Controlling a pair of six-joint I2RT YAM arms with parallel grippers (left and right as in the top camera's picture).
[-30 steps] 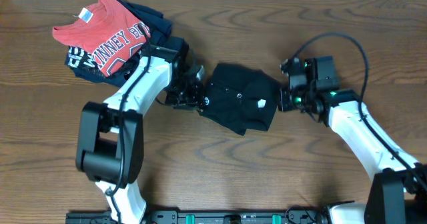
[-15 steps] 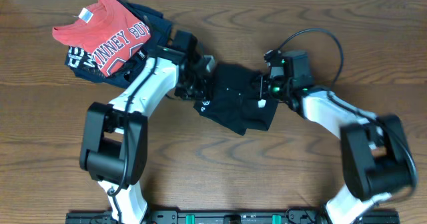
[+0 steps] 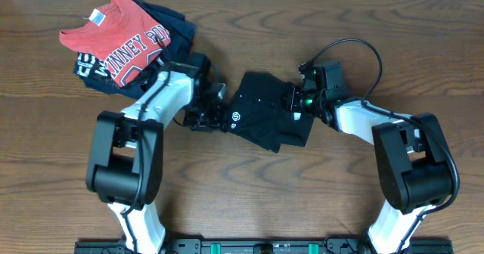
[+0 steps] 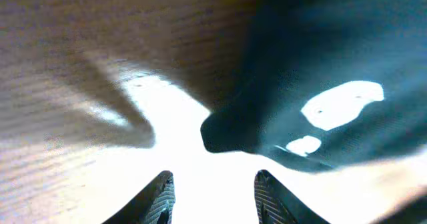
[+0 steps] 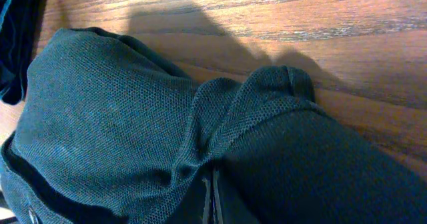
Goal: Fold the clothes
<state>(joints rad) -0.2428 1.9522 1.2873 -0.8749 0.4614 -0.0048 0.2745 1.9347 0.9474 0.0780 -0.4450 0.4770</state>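
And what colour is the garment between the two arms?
The garment is plain black with a small white logo; clearest overhead.

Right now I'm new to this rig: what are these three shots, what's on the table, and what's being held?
These are two robot arms at a wooden table, each ending in two-finger jaws. The wide picture comes from a fixed camera above the table. The other two come from a camera on each wrist. A bunched black T-shirt lies mid-table between the left arm and the right arm. A red T-shirt sits on a navy garment in the far left corner. The left wrist view is blurry, but it shows the jaws apart over bare wood, holding nothing, with the shirt's edge just ahead. The right jaws are shut, and fabric bunches into them, so they seem to pinch the shirt.
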